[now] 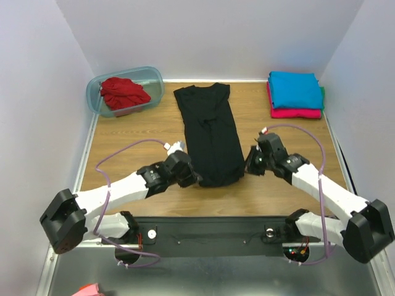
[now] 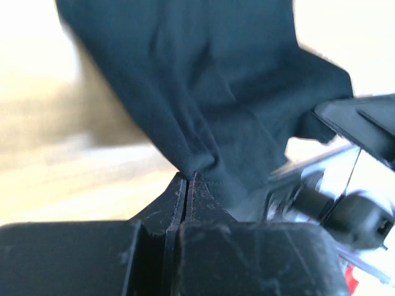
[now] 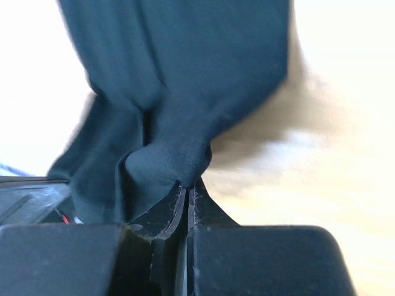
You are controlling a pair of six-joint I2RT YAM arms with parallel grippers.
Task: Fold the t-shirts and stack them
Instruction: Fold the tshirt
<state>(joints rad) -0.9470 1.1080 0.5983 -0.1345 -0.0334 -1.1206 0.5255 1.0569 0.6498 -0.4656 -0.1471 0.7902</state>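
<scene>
The black t-shirt (image 1: 208, 132) lies in a long narrow strip down the middle of the table. My left gripper (image 1: 192, 177) is shut on its near left corner; the cloth (image 2: 203, 92) bunches at the closed jaws. My right gripper (image 1: 249, 165) is shut on its near right corner, cloth (image 3: 179, 105) pinched the same way. The red t-shirt (image 1: 124, 94) sits crumpled in the plastic tub (image 1: 155, 78) at back left. The turquoise t-shirt (image 1: 294, 88) lies folded on the folded magenta t-shirt (image 1: 296, 113) at back right.
The wooden table (image 1: 136, 132) is walled by white panels on three sides. A black base rail (image 1: 210, 237) runs along the near edge. A pink scrap (image 1: 86, 290) shows below the table at bottom left.
</scene>
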